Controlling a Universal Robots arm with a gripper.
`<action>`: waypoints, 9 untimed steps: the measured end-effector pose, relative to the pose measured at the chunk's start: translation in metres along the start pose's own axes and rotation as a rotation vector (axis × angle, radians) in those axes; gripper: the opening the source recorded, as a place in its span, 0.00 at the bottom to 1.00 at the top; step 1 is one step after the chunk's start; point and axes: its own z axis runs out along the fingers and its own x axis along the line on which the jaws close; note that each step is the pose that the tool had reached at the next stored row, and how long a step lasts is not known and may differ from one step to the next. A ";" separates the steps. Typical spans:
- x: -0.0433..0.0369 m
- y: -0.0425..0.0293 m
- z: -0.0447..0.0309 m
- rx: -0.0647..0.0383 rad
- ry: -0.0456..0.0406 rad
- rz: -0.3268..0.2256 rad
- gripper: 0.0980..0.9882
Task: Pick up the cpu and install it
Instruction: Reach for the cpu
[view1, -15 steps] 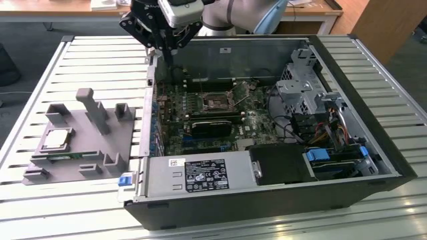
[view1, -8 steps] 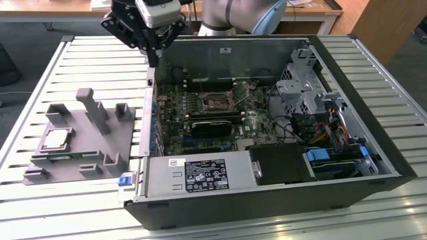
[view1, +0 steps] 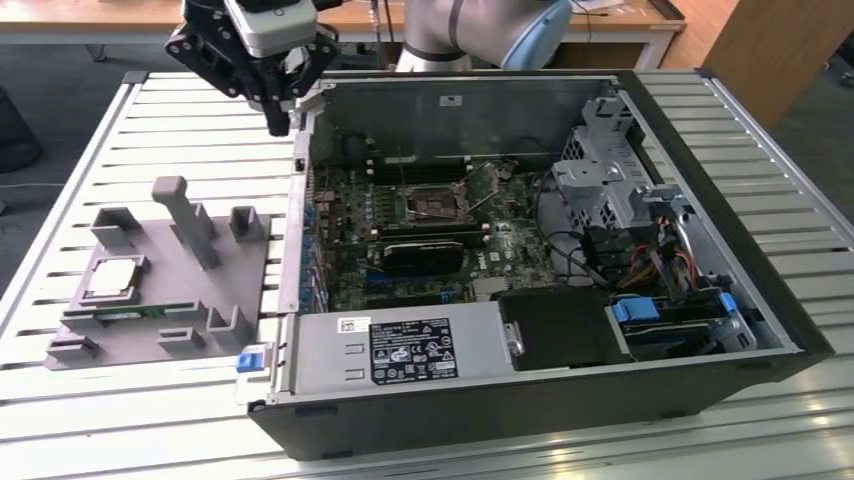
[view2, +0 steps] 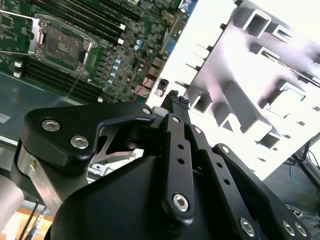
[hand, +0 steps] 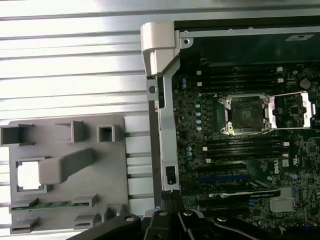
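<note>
The cpu (view1: 114, 278) is a shiny silver square lying in a recess of the grey holder (view1: 174, 300) on the slatted table, at the exterior view's left of the computer case. The first wrist view has the cpu (hand: 28, 175) in that same holder (hand: 100, 165). My gripper (view1: 276, 118) hangs above the case's back corner, well above and beyond the holder. Its black fingers (view2: 173, 100) meet at the tips, shut on nothing. The open cpu socket (view1: 438, 205) sits on the motherboard with its metal frame lifted, and both wrist views include the socket (hand: 245, 114) (view2: 60, 47).
The open computer case (view1: 747, 330) lies on the slatted metal table (view1: 80, 150). Inside are the power supply (view1: 400, 355), a drive cage (view1: 601, 185), cables and memory slots. A green memory stick (hand: 50, 205) lies along the holder's edge. A grey post (view1: 187, 220) rises from the holder.
</note>
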 end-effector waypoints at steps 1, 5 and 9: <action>0.0028 -0.0002 -0.0001 0.000 0.0000 0.000 0.01; 0.0136 -0.0010 -0.0002 0.000 -0.0001 0.000 0.01; 0.0231 -0.0018 -0.0005 0.000 0.0000 0.000 0.01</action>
